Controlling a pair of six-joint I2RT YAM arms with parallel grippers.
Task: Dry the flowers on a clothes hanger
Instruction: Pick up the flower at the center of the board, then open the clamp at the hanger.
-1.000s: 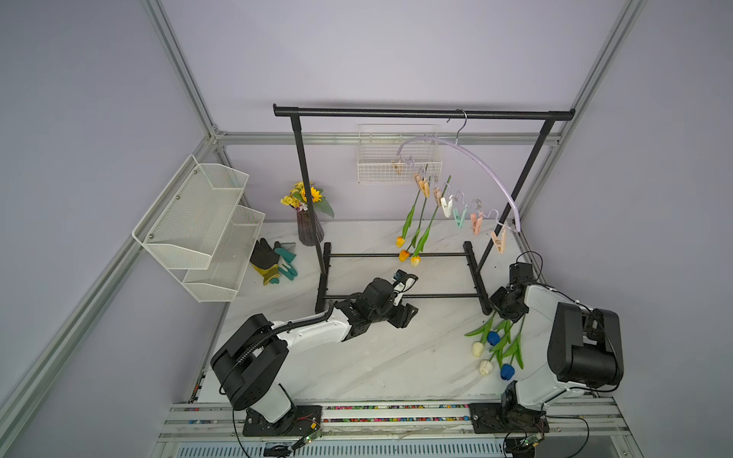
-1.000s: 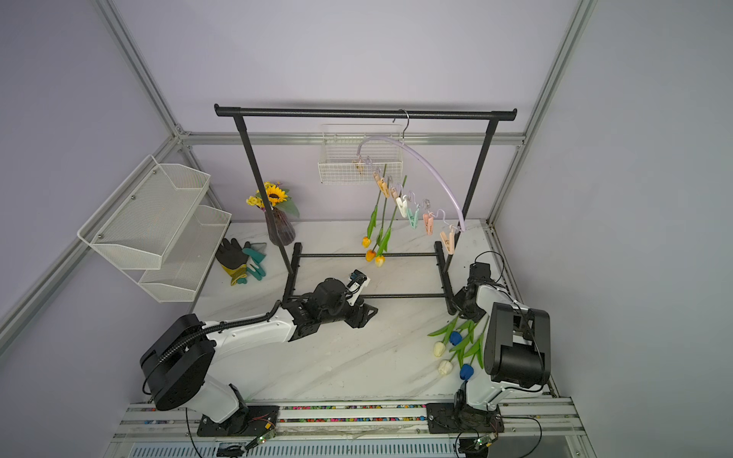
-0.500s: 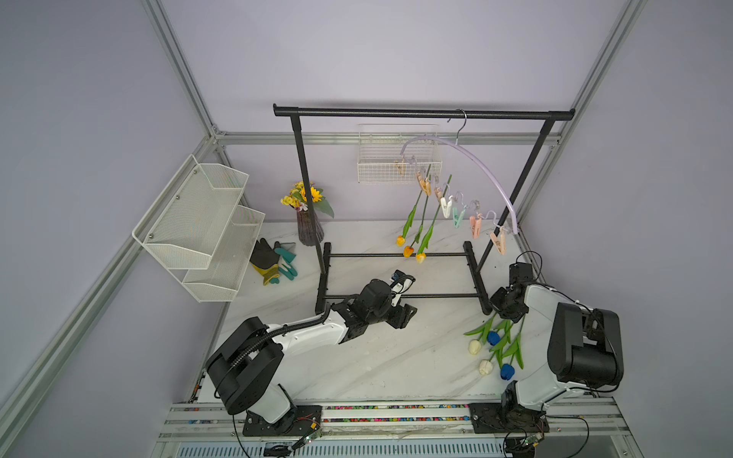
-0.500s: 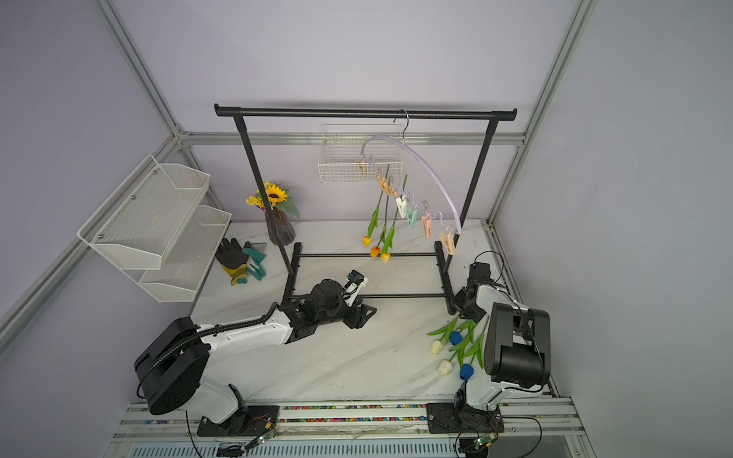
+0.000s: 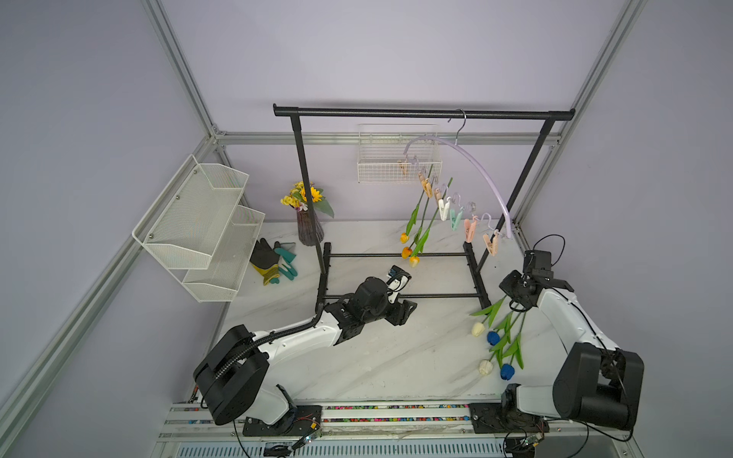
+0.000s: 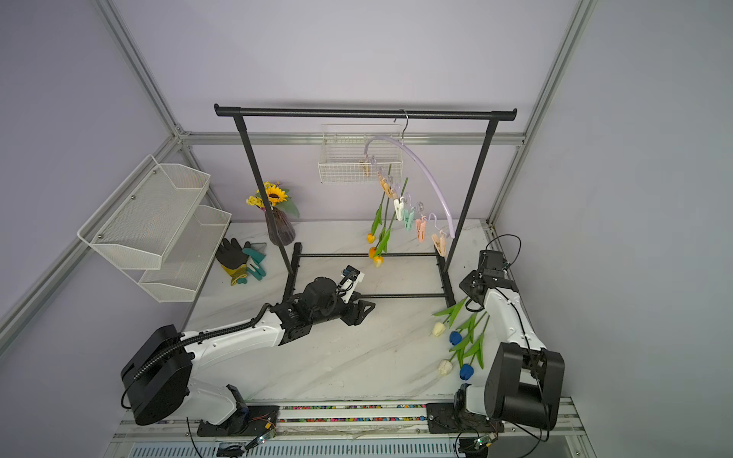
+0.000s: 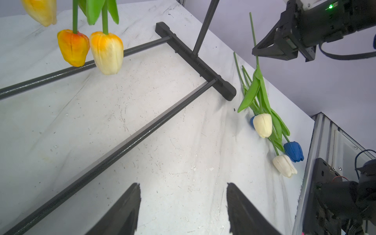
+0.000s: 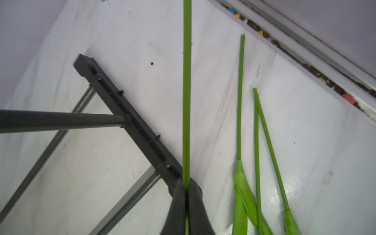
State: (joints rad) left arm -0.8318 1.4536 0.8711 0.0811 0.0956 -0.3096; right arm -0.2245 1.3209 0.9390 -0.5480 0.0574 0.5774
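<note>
Right gripper was clamped on one stem | left gripper stood apart, empty | stem seemed light, thin, bendy, likely slippery | best held on bare part.

Marble table: tulips, gloves, vase, rack base

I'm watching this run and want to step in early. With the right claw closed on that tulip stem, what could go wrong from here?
The right claw pinches the thin bare stem far from the head, so the tulip may pivot or slip.
Its leaves overlap the other tulips on the table, so they may drag along.
The rack foot close by could snag it.
</note>
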